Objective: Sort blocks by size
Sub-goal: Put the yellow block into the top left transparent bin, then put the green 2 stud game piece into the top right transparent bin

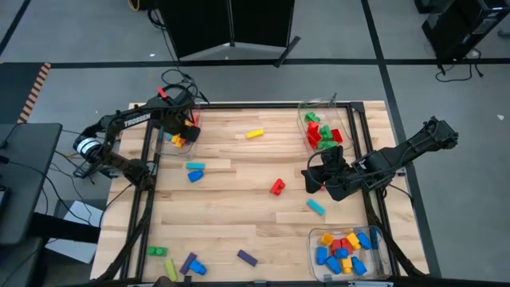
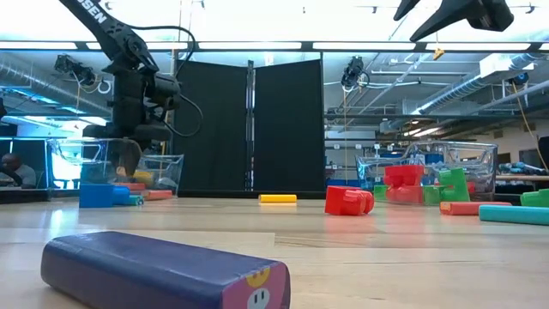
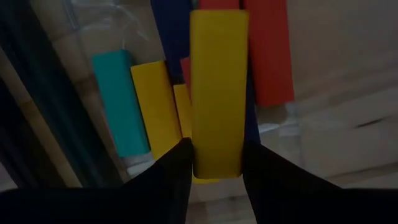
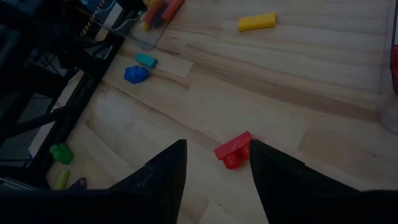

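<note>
My left gripper (image 1: 182, 131) reaches down into the clear bin (image 1: 171, 139) at the table's far left. It is shut on a long yellow block (image 3: 217, 87). Under that block lie teal (image 3: 121, 102), yellow (image 3: 155, 106) and red (image 3: 270, 50) long blocks. My right gripper (image 1: 312, 180) hangs open, high above the table right of centre. Below it a red block (image 4: 233, 151) lies on the wood, seen between the fingers and untouched. Loose blocks lie scattered on the table. My left gripper pinches the yellow block's two long sides at one end (image 3: 216, 163) between its two fingers (image 3: 177, 171). The fingers come from above, pointing down. The block runs out past the fingertips, in line with the long blocks below it. Whether it rests on them, I cannot tell.
A clear bin (image 1: 307, 119) at the far right holds red and green blocks. Another (image 1: 381, 267) at the near right holds small mixed ones. Loose on the wood: yellow (image 1: 254, 134), blue and teal (image 1: 195, 171), teal (image 1: 315, 207), green (image 1: 157, 251), purple (image 1: 247, 257). A purple bar (image 2: 163, 270) lies near the low camera.
</note>
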{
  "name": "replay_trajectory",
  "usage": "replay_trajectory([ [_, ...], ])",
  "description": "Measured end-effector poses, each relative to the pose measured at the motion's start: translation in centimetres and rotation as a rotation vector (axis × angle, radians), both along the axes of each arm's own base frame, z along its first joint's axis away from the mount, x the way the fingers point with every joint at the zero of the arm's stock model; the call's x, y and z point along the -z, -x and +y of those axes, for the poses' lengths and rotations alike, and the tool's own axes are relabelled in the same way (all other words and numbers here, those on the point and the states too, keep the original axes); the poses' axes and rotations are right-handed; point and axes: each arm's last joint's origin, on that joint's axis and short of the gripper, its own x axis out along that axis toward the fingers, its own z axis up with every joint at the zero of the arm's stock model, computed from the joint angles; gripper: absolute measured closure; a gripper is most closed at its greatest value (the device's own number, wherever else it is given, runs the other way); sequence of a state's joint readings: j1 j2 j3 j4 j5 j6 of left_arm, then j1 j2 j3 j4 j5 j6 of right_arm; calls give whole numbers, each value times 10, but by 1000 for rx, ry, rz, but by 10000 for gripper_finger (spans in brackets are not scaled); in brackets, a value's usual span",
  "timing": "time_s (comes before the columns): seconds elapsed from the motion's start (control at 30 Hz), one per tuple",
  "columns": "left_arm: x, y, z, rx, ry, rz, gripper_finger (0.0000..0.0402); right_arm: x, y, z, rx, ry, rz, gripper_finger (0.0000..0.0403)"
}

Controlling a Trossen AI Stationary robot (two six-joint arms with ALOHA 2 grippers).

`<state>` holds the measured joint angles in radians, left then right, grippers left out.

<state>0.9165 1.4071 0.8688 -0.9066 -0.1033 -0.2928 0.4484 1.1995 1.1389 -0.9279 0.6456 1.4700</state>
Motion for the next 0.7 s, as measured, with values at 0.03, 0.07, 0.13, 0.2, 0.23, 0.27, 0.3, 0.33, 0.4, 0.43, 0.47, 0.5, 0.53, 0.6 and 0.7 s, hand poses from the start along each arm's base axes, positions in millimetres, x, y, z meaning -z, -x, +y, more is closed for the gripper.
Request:
replay_trajectory([
  [0.03, 0, 0, 0, 0, 2, 1, 255, 0, 0, 0, 0, 0, 0, 218],
  [0.07, 0, 0, 0, 0, 1, 1, 251, 0, 0, 0, 0, 0, 0, 218],
  [0.13, 0, 0, 0, 0, 1, 1, 239, 0, 0, 0, 0, 0, 0, 218],
  [0.2, 0, 0, 0, 0, -1, 2, 225, 0, 0, 0, 0, 0, 0, 218],
  [0.23, 0, 0, 0, 0, -4, 1, 217, 0, 0, 0, -2, 2, 1, 218],
  [0.27, 0, -1, 1, 0, -11, -3, 211, 0, 0, 0, -4, 4, 2, 218],
  [0.3, 0, -1, 1, 0, -18, -6, 206, 0, 0, 0, -4, 5, 3, 218],
  [0.33, -1, -1, 2, 0, -22, -9, 202, 0, 0, 0, -5, 5, 3, 218],
  [0.4, -3, -2, 2, 2, -8, -14, 198, 0, 0, 0, -8, 8, 5, 218],
  [0.43, -5, -2, 2, 3, -6, -15, 197, 0, 0, 0, -12, 12, 7, 218],
  [0.47, -8, -3, 3, 4, -9, -18, 197, 0, 0, 0, -18, 18, 10, 218],
  [0.5, -10, -3, 4, 4, -14, -22, 198, 0, 0, 0, -21, 21, 12, 218],
  [0.53, -13, -4, 5, 4, -19, -25, 198, 0, 0, 0, -21, 21, 12, 218],
  [0.6, -20, -6, 7, 3, -30, -33, 198, 0, 0, 0, -22, 22, 12, 218],
  [0.7, -30, -9, 9, 2, -43, -44, 198, 0, 0, 0, -22, 22, 13, 218],
])
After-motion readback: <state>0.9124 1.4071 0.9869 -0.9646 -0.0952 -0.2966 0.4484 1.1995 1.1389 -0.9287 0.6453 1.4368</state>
